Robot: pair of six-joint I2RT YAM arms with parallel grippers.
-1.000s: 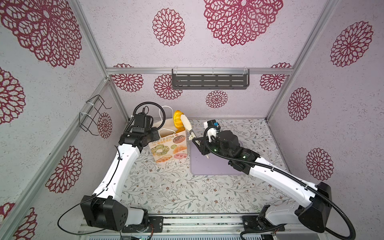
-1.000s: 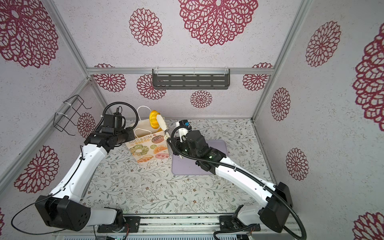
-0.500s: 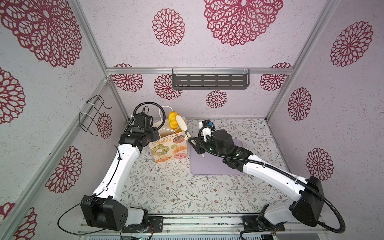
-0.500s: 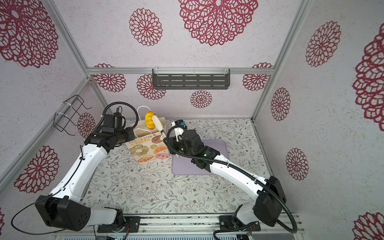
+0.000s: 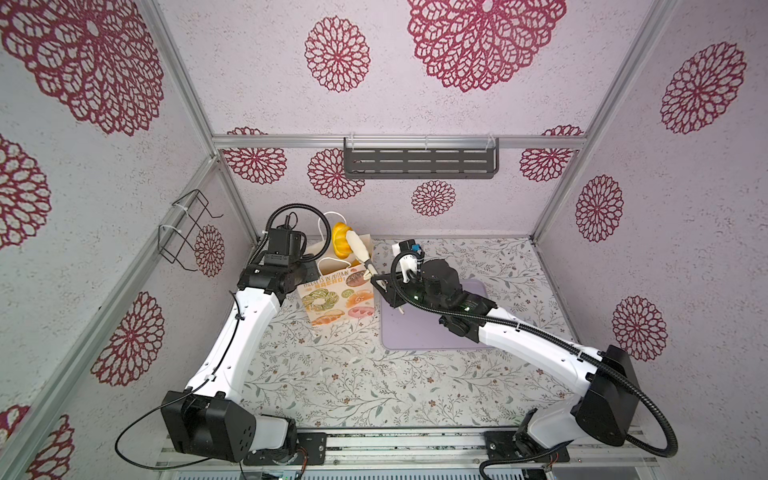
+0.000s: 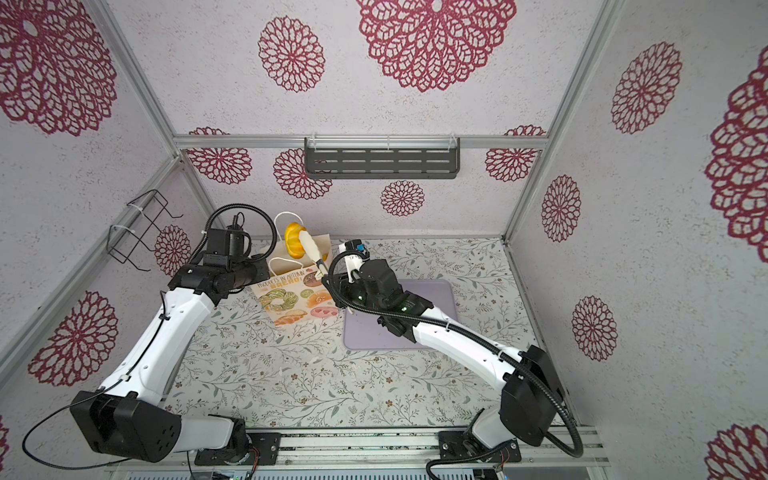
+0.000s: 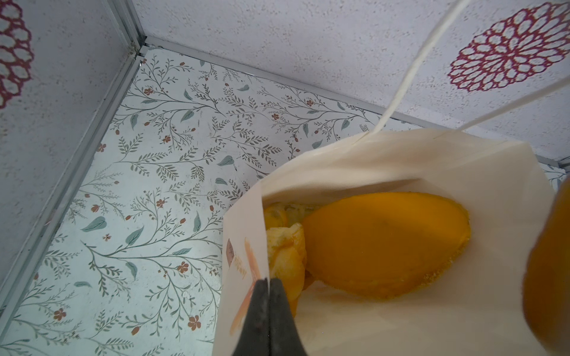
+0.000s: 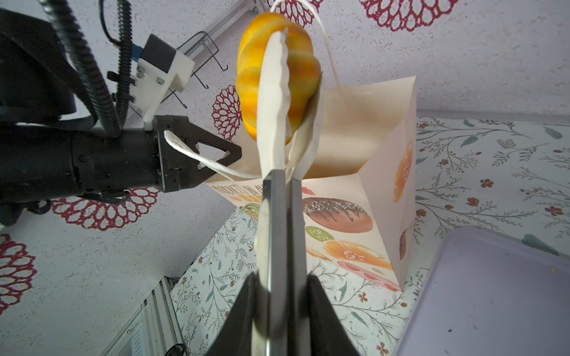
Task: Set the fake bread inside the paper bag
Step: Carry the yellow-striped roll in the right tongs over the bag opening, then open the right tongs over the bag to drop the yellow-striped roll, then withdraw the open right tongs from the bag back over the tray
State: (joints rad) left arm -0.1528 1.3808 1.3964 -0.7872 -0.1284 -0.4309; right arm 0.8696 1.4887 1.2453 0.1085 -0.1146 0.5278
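Orange fake bread (image 5: 338,241), in tongs (image 5: 360,251) clamped by right jaws, has shifted over the paper bag (image 5: 332,299) by the back edge of the table (image 5: 332,374), ready to drop; left jaws pinch its rim

Lab robot cell; aluminium frame (image 5: 399,142); patterned wall panels (image 5: 386,104)

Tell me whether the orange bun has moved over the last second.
Yes. The orange bun shifted slightly left, farther from the lilac tray, over the paper bag.
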